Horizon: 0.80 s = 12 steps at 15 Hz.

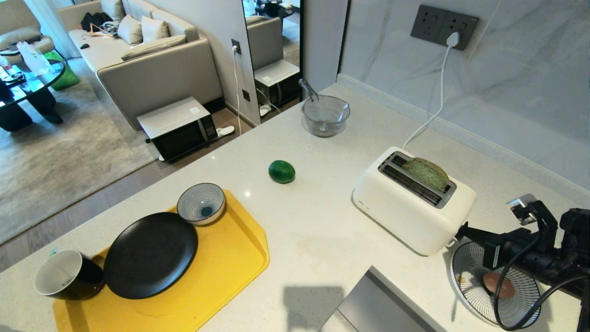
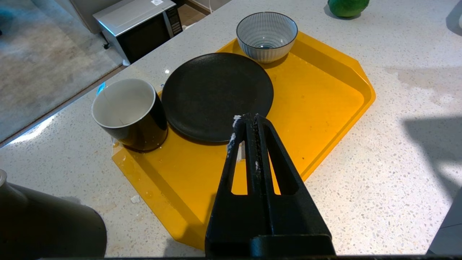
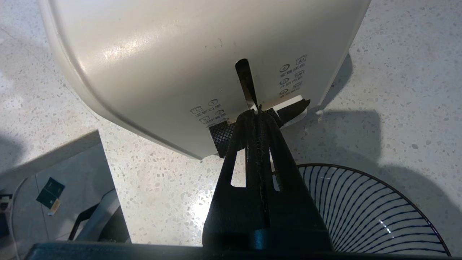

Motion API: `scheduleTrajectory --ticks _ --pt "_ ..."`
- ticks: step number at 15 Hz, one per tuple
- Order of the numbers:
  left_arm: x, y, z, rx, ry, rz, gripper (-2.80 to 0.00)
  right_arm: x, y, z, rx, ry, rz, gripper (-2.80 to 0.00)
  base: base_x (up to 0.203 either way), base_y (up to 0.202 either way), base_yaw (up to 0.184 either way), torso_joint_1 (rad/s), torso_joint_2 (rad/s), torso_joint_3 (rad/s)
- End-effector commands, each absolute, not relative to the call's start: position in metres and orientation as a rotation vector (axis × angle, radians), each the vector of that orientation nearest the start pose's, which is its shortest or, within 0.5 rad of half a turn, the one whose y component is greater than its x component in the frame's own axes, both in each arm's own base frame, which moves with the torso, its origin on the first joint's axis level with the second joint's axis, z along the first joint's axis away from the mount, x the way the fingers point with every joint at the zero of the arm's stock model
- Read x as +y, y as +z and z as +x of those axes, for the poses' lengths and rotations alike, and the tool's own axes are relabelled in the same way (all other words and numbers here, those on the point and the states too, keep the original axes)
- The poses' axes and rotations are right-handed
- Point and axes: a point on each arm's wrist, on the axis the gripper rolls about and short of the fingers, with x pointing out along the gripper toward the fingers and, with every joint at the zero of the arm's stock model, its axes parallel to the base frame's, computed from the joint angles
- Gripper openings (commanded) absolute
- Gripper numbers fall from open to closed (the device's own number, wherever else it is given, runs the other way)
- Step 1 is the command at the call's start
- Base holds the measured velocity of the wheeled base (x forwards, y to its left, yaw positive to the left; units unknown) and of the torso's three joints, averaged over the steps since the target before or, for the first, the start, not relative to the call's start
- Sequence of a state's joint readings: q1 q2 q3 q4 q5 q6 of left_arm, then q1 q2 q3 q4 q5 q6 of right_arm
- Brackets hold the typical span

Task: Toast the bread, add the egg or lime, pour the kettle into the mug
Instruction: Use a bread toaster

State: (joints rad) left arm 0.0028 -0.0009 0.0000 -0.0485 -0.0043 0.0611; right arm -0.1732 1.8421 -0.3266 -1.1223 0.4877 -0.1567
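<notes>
Bread [image 1: 431, 173]: one slice; one lime [image 1: 281, 171]; one mug [image 1: 67, 279]

A pale speckled stone counter [image 1: 322, 240] runs along a marble wall and carries everything in the scene. At its near left corner lies a yellow tray [image 1: 230, 267], with a black mug [image 1: 69, 274] sitting at the tray's left edge. A lime [image 1: 281, 171] rests alone on the bare stone, between the tray and a clear glass bowl [image 1: 325, 115] set near the far edge. A white toaster [image 1: 410, 203] stands to the right, its cord running up to a wall socket. Just beside the toaster, at the counter's near right, lies a striped plate [image 1: 465, 272]. A dark kettle [image 2: 47, 224] stands near the tray's corner.
</notes>
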Motion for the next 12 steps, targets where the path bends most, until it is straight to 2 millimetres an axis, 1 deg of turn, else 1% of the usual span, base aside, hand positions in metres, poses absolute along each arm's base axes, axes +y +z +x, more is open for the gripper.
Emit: scheduleTrajectory --ticks 1,12 --pt "-0.0002 0.0758 -0.0218 -0.035 0.000 0.061 -2.80 -0.0341 0.0815 0.2562 0.338 0.342 -0.036 -2.80 0.000 0.000 0.000 0.000 0.00 0.000" --pt "-0.0002 0.0758 -0.0218 -0.035 0.000 0.061 -2.80 -0.0340 0.0814 0.2559 0.341 0.343 -0.037 -2.80 0.000 0.000 0.000 0.000 0.00 0.000"
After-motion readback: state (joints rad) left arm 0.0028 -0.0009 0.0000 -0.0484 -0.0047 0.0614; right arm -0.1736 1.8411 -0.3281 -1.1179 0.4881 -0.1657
